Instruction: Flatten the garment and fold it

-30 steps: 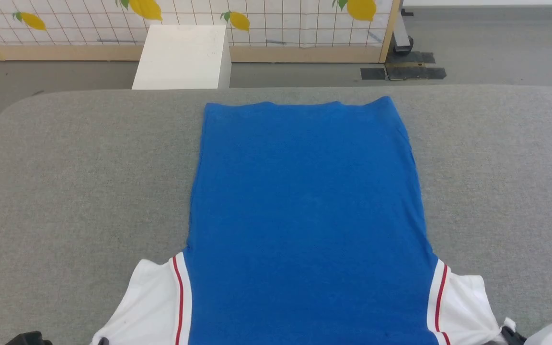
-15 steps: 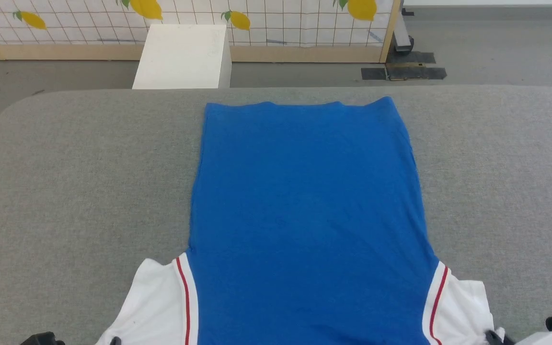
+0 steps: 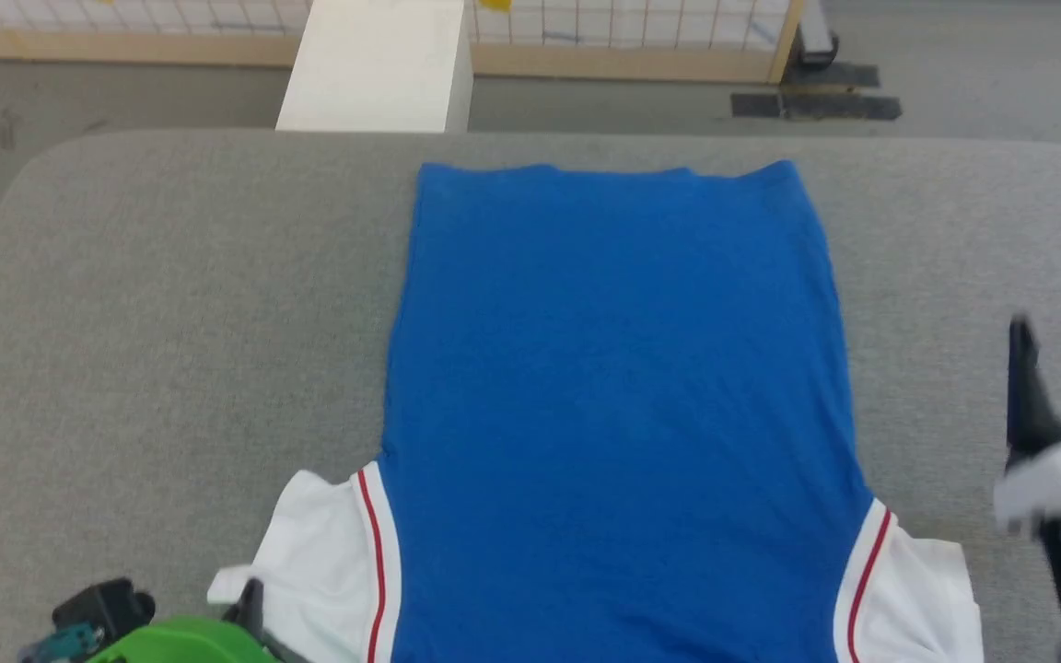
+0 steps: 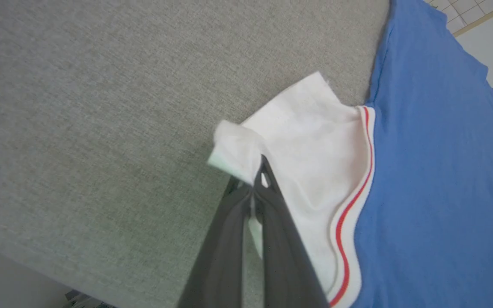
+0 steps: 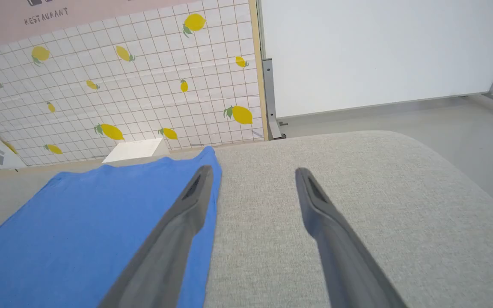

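The garment (image 3: 623, 368) lies flat on the grey table (image 3: 171, 322), blue body stretched away from me, no print showing. Its white sleeves with red stripes sit at the near corners. My left gripper (image 3: 248, 599) is at the lower left, shut on the outer edge of the left sleeve (image 3: 319, 543). In the left wrist view the gripper (image 4: 259, 171) pinches that sleeve (image 4: 315, 141), whose corner curls up over the fingertips. My right gripper (image 3: 1060, 354) hovers blurred beyond the right sleeve (image 3: 926, 589), off the cloth. In the right wrist view it (image 5: 253, 173) stands open and empty, with the garment (image 5: 79, 222) to its left.
A white box (image 3: 378, 64) stands on the floor just past the table's far edge. Behind it runs a lemon-patterned screen (image 5: 122, 85) in a wooden frame. Bare grey table lies on both sides of the garment.
My right gripper has opened, let go of the right sleeve and moved up and forward beside the garment. The left stays shut on its sleeve. The head camera has shifted.
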